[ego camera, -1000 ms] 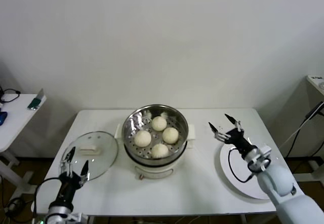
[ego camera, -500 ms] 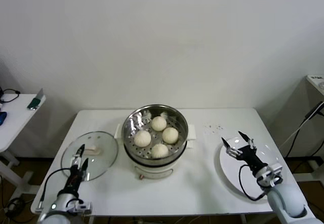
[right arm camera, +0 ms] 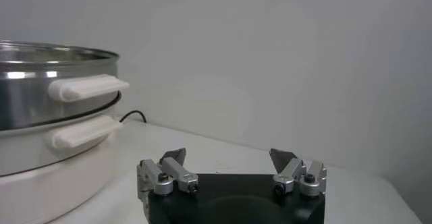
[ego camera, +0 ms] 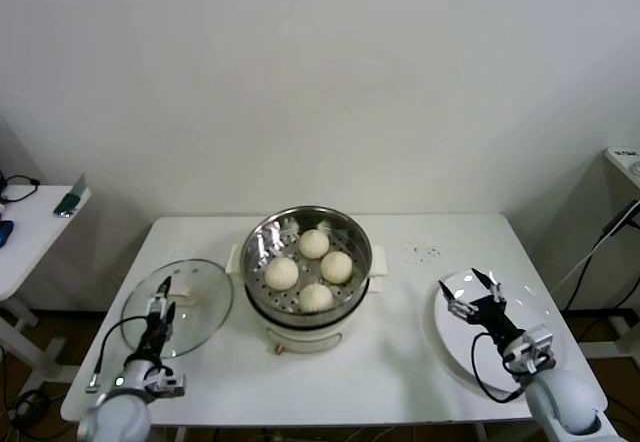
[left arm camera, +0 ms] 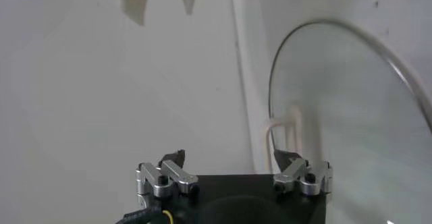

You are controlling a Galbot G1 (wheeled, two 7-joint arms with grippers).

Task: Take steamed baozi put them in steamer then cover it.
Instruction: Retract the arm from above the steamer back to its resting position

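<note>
buns (ego camera: 309,268): four sat in steamer (ego camera: 258,262)
lid (ego camera: 200,307): flat on desk (ego camera: 400,352), left
left end effector (ego camera: 159,301): released, over lid
right end effector (ego camera: 472,292): released, above plate (ego camera: 545,312)

Four steamed baozi (ego camera: 309,269), smooth cream-white rounds, sat clustered on the perforated floor of the steamer (ego camera: 306,228), a shiny steel basket standing uncovered on a white pot base with side handles at mid-table. The cover (ego camera: 196,298), a clear glass lid with a metal rim and a white handle, lay flat on the table just left of the steamer.
</note>
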